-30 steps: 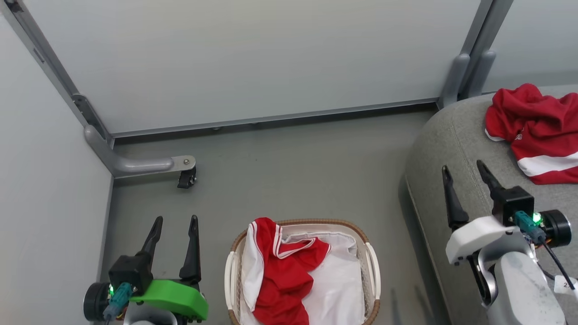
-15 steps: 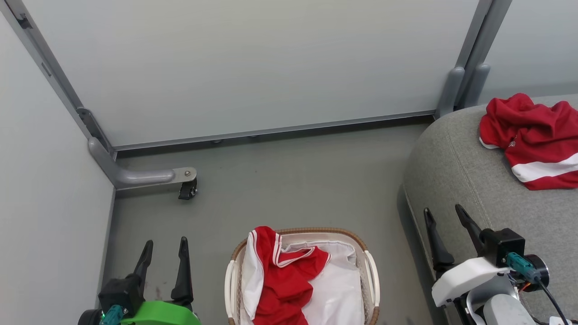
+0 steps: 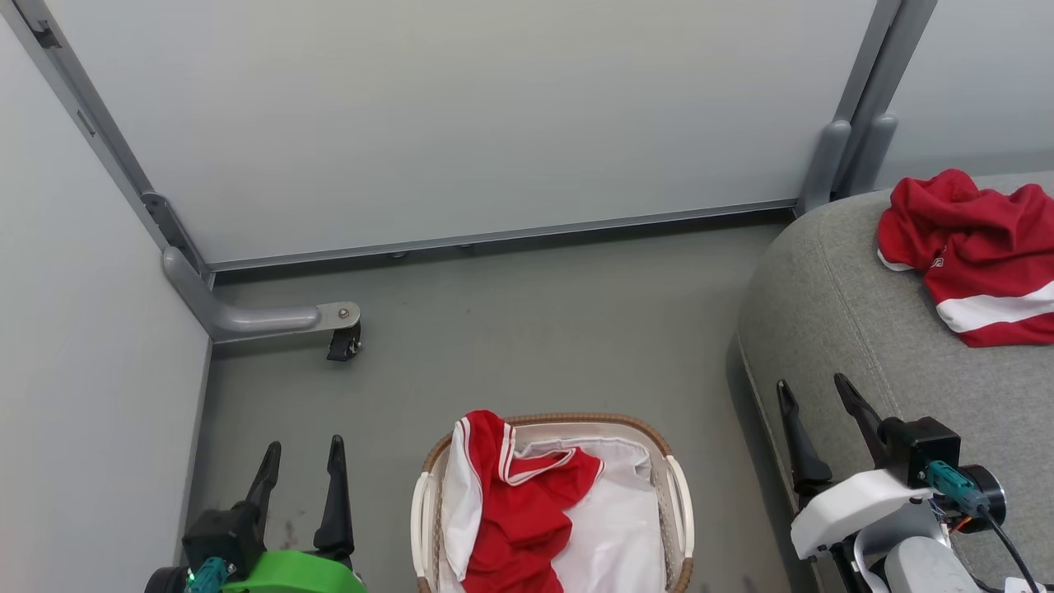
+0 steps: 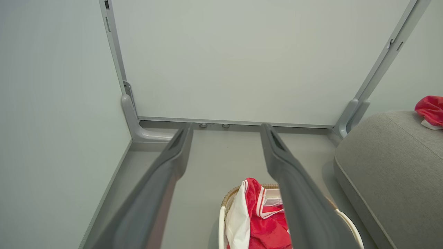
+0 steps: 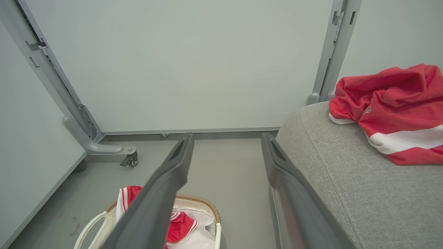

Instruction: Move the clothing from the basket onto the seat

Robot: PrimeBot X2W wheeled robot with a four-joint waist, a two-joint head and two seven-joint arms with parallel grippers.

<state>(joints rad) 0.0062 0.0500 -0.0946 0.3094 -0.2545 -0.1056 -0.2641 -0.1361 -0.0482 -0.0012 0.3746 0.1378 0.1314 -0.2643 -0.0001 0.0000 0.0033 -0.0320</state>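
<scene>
One red garment (image 3: 519,511) in the basket (image 3: 593,420) between left gripper (image 3: 305,445) and right gripper (image 3: 811,383); another garment (image 3: 980,247) on the seat (image 3: 832,313). Both gape, empty.

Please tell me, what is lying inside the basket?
Inside the basket lies a red garment with white trim, partly draped over the far-left rim, on the white liner. Whatever lies beneath the garment is covered, and the basket's near end is cut off.

left gripper (image 3: 303,446), two long dark fingers (image 3: 334,494), black block (image 3: 226,535), green shell (image 3: 288,572), right gripper (image 3: 811,384), same fingers, white shell (image 3: 848,506), teal plug (image 3: 951,486), black cable (image 3: 1006,543), pale grey forearm (image 3: 926,576)
</scene>
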